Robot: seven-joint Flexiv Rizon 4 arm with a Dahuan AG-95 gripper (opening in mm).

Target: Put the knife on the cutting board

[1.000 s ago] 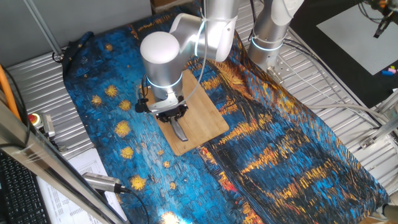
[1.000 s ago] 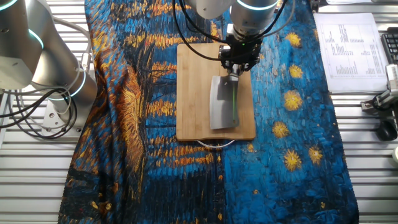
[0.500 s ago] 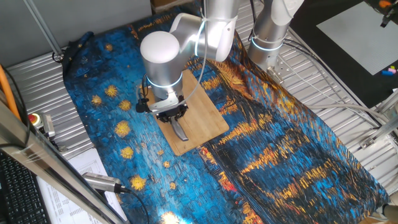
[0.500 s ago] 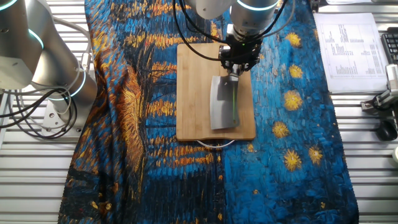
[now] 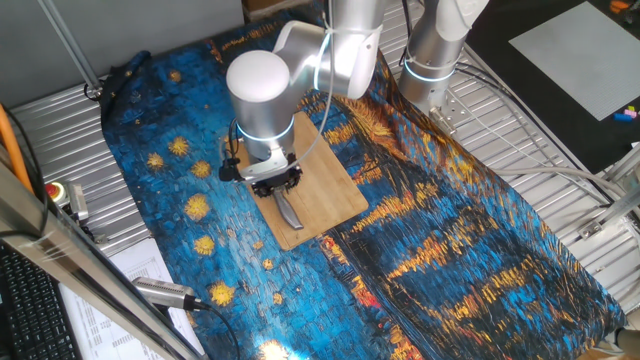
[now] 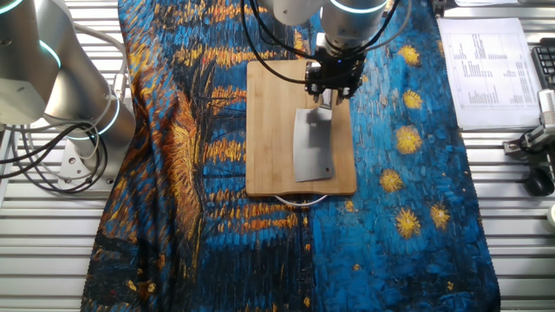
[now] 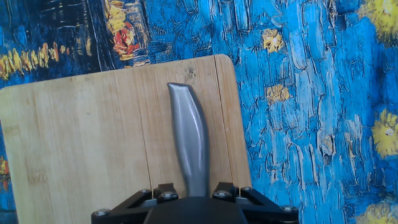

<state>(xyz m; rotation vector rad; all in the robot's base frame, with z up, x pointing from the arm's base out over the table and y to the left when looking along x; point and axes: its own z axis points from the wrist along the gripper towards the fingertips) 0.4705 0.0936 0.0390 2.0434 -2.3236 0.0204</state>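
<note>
The knife (image 6: 312,147) lies flat on the cutting board (image 6: 269,130), blade toward the board's wire-loop end and handle under my hand. My gripper (image 6: 329,87) hovers just above the handle, fingers spread either side with small gaps and touching nothing. In the hand view the silvery handle (image 7: 189,137) runs up between my open fingers (image 7: 165,190) over the board (image 7: 81,137); the gripper (image 7: 194,191) sits at the bottom edge. In one fixed view the gripper (image 5: 275,185) is over the knife (image 5: 289,209) on the board (image 5: 335,195); my arm hides the far half of the board.
A blue and orange painted cloth (image 6: 408,191) covers the table. A second arm's base (image 6: 52,78) stands at the left, also visible in one fixed view (image 5: 435,50). Papers (image 6: 486,61) lie at the right edge. A red stop button (image 5: 55,190) sits at the table's side.
The blade lies flat on the board, as before. My fingers have let go of the handle and the hand has stayed at the same height.
</note>
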